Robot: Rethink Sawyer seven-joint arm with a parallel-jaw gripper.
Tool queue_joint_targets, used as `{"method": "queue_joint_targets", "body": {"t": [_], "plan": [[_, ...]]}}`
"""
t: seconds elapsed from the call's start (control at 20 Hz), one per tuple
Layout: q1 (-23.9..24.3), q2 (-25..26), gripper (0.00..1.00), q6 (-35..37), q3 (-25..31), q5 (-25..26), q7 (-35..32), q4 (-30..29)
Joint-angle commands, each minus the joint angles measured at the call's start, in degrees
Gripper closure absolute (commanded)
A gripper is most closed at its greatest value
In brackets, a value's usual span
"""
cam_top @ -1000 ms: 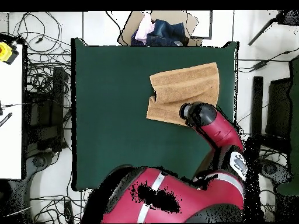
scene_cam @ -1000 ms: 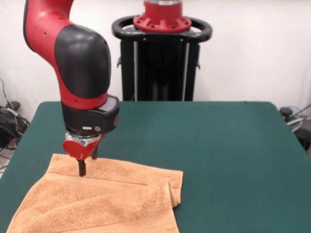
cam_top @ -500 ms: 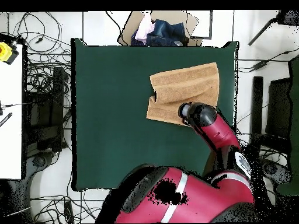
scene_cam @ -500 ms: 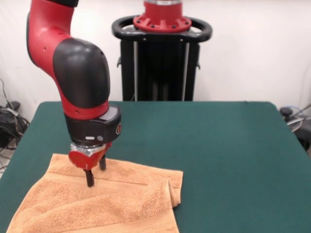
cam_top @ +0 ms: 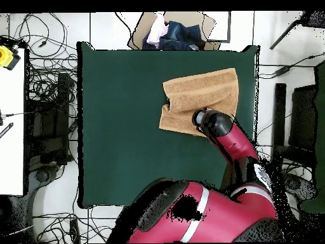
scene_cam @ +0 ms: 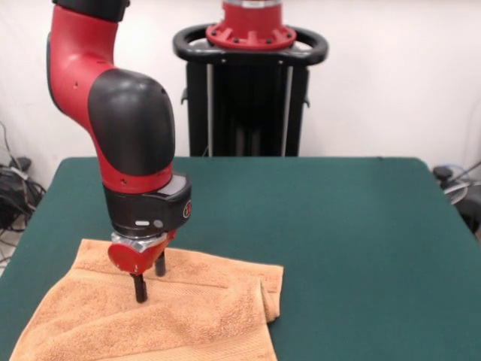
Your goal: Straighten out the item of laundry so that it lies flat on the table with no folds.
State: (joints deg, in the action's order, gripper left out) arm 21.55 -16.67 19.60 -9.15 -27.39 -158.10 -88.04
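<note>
Orange-tan towel [scene_cam: 150, 320] on the green table [scene_cam: 338, 226], at its front-left corner in front view; one side folded over, crease along it. No legible writing. Gripper [scene_cam: 149, 282] fingers fully spread, tips down on towel's rear part, clamping nothing

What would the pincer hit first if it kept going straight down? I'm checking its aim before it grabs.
The towel. The pincer points straight down with its tips spread, right at the cloth; whether they already touch it is unclear. The table lies underneath.
</note>
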Motion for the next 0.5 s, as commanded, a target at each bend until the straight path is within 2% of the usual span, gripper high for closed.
{"method": "queue_joint_targets", "body": {"t": [0.05, 0.5], "plan": [[-0.1, 3.7, 0.00, -3.6, 6.6, 1.3, -3.2, -2.5], [0.4, 3.5, 0.00, 0.7, 6.8, 0.9, -2.4, -2.0]]}}
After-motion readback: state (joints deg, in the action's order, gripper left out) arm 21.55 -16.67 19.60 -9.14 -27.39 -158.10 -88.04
